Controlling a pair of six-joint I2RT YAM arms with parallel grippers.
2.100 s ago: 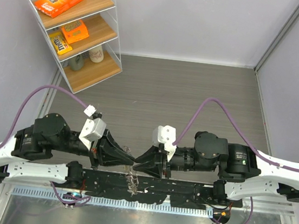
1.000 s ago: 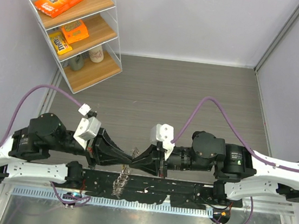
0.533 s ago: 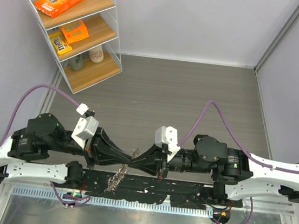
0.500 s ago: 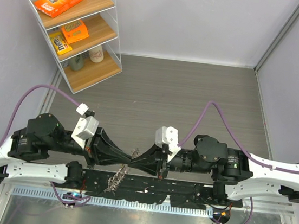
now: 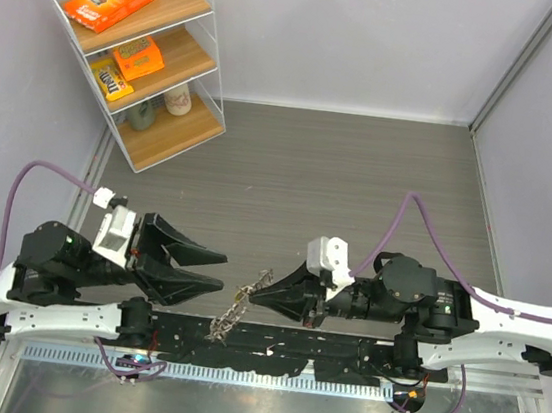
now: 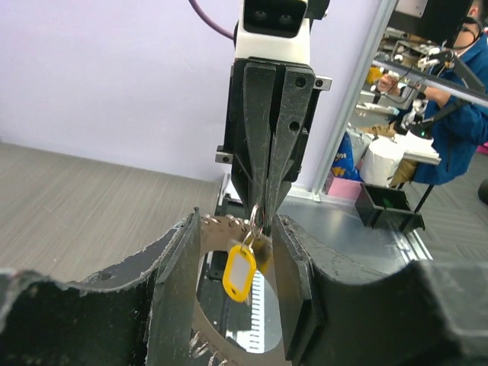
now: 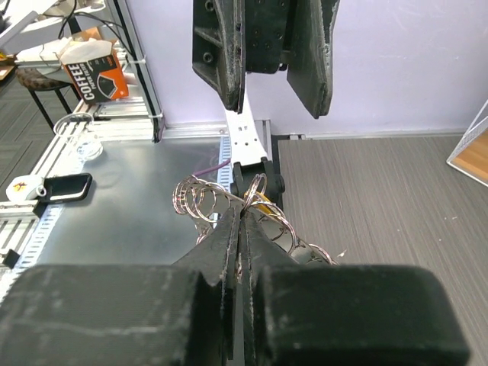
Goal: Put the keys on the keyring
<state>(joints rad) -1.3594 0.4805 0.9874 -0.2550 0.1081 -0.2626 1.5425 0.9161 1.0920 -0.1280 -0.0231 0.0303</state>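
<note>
The left end effector [image 5: 222, 270] is released, its two jaws spread and pointing rightward across the near edge of the bench [image 5: 360, 177], with nothing between them. Just to its right, apart from its fingertips, hangs the keyring [image 5: 233, 312], a broad round hoop with small metal rings along its edge. Its long axis runs from upper right down to lower left, so the free side trails below and toward the left arm. The top of that hoop is pinched in the right end effector [image 5: 254, 295], which is clenched on it and points leftward, nose to nose with the left one. The coming move, as I judge it, turns on this: the loop lies straight ahead of the open left jaws and a little below their line, so the left arm is the free one and the nearer to the dangling part. The overhead view gives the gap and the slant of the hoop but no detail. The left wrist view adds a yellow tag [image 6: 240, 271] hanging under the pinched ring, framed between its own fingers. The right wrist view shows the separate rings [image 7: 200, 200] fanned beside the shut tips. I cannot pick out any loose keys in any view.
</note>
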